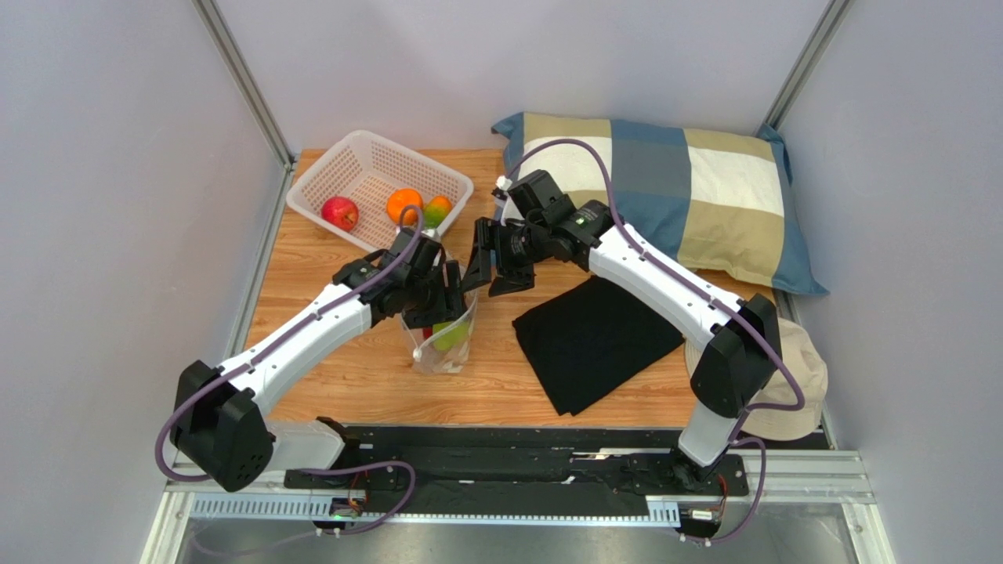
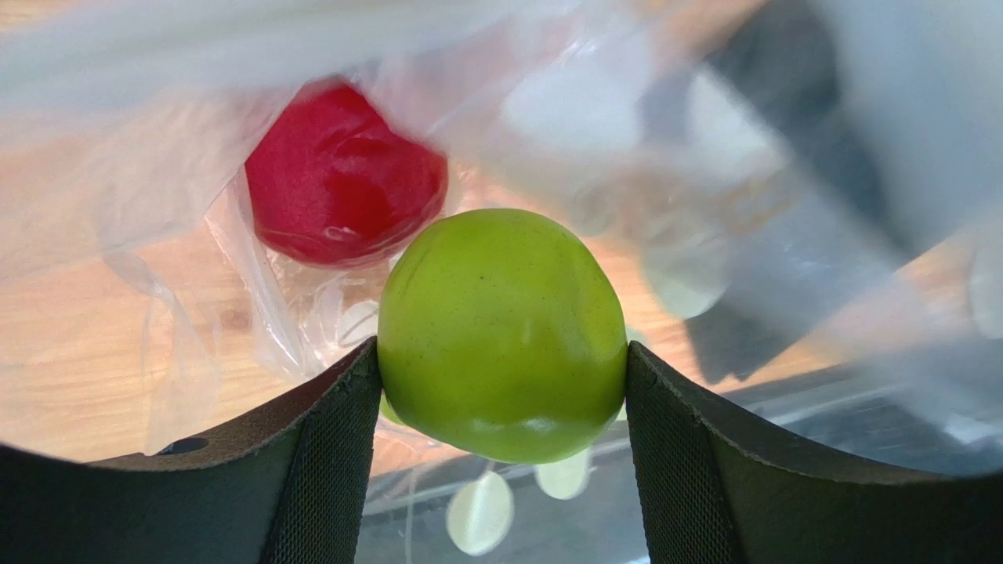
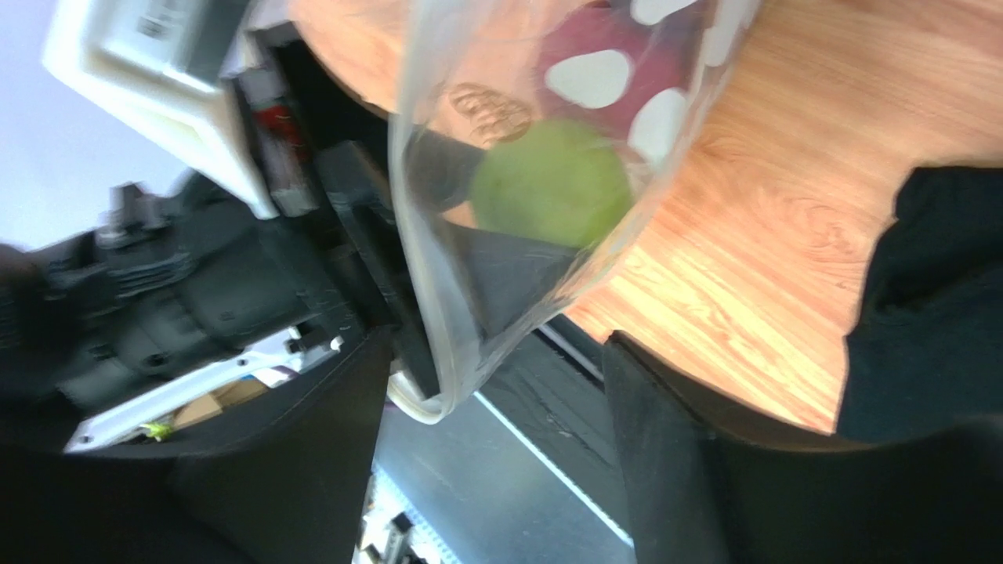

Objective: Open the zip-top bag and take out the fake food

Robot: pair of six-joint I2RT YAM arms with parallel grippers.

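Note:
The zip-top bag [image 1: 446,348] stands open on the table, clear with white dots. My left gripper [image 1: 437,303] reaches down into it and is shut on a green fruit [image 2: 500,331], with one finger on each side. A red fruit [image 2: 341,186] lies deeper in the bag behind it. My right gripper [image 1: 495,270] is open beside the bag's mouth. In the right wrist view the bag's rim [image 3: 433,397] lies next to one finger of the right gripper [image 3: 500,343], and the green fruit [image 3: 551,182] shows through the plastic. A red fruit [image 1: 340,213], an orange one [image 1: 404,206] and an orange-green one [image 1: 438,209] lie in the basket.
A white lattice basket [image 1: 367,156] sits at the back left. A black cloth [image 1: 595,340] lies right of the bag. A checked pillow [image 1: 677,188] fills the back right and a beige cap [image 1: 801,382] lies at the right edge.

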